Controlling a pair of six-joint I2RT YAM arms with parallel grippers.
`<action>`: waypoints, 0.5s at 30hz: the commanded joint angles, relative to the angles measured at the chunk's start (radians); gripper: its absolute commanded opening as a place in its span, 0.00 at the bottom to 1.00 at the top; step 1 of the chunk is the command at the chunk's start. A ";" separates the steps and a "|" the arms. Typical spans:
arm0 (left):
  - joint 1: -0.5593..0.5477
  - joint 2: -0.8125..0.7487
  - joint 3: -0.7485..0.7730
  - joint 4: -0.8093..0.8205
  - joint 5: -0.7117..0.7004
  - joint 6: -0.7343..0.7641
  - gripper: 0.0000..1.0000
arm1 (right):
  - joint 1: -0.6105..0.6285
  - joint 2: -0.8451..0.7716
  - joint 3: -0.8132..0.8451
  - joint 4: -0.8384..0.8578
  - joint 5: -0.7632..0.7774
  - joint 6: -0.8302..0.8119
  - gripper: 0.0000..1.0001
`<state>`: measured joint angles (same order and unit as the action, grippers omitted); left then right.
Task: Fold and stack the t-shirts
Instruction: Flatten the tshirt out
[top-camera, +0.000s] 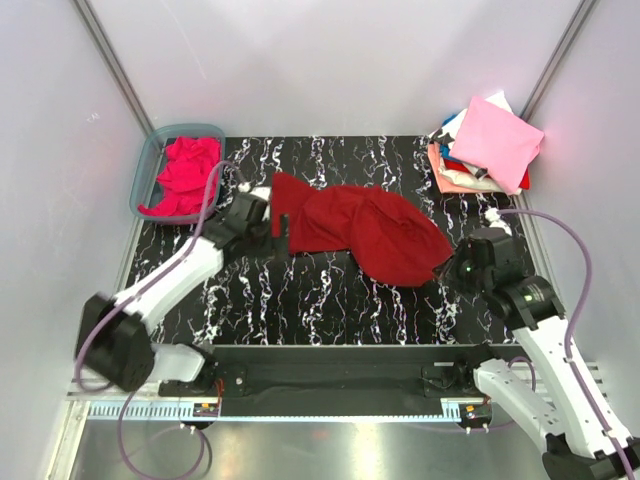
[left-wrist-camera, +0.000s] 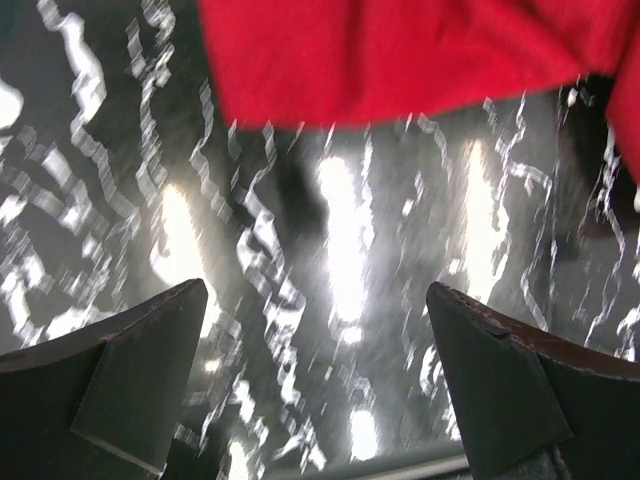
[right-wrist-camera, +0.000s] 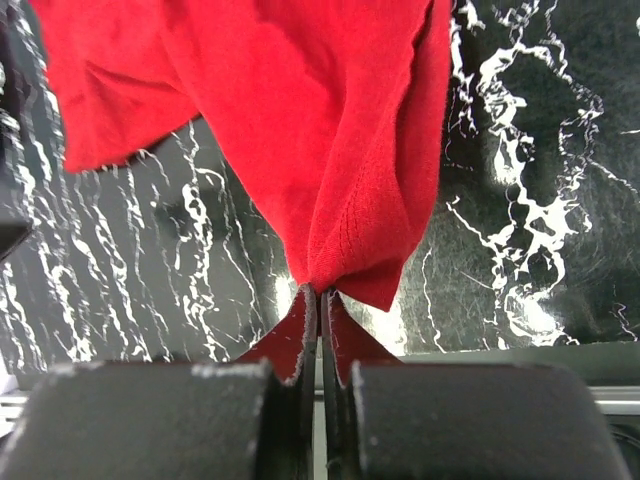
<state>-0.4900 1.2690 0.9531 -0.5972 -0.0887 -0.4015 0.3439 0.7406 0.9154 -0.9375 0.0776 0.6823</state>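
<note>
Top view first. The crimson t-shirt (top-camera: 365, 232) is sprawled left to right across the middle of the black marbled counter (top-camera: 330, 300), rumpled and not folded yet. The right tool (top-camera: 443, 271) sits at the shirt's near right corner, clenched on the cloth. The left tool (top-camera: 285, 228) is up against the shirt's left edge, spread wide with nothing in it. My guess is the right side is anchoring one corner so the left can grab the opposite end and the two can pull it flat.

A magenta t-shirt (top-camera: 185, 172) is bunched in the tub (top-camera: 148, 160) at the far left corner, probably waiting its turn. The folded stack (top-camera: 490, 145) sits at the far right corner with a pale pink one on top, which looks like where finished shirts go.

Left wrist view: the two fingers (left-wrist-camera: 130, 385) stand far apart with only shiny counter between them. The shirt's edge lies just ahead along the top of the frame, not touching either finger. The picture's smeary, so I can't say how high the tool is off the counter.

Right wrist view: the jaws are squeezed flat together with a little peak of red cloth pinched in the seam. The shirt fans out wide from that pinch. It's a pretty skimpy bite near the edge, so I'd worry it slips out if the pull gets hard.
</note>
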 joint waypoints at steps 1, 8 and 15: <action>-0.009 0.139 0.055 0.106 0.040 -0.025 0.99 | 0.000 -0.052 0.046 0.002 0.047 0.020 0.00; -0.027 0.308 0.029 0.232 0.040 -0.033 0.96 | -0.002 -0.003 0.265 -0.007 0.045 -0.056 0.00; -0.030 0.467 0.104 0.263 -0.028 -0.033 0.81 | 0.000 0.144 0.540 -0.041 0.030 -0.138 0.00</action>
<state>-0.5156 1.7016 0.9966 -0.4080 -0.0700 -0.4286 0.3439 0.8532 1.3739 -0.9836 0.0937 0.6010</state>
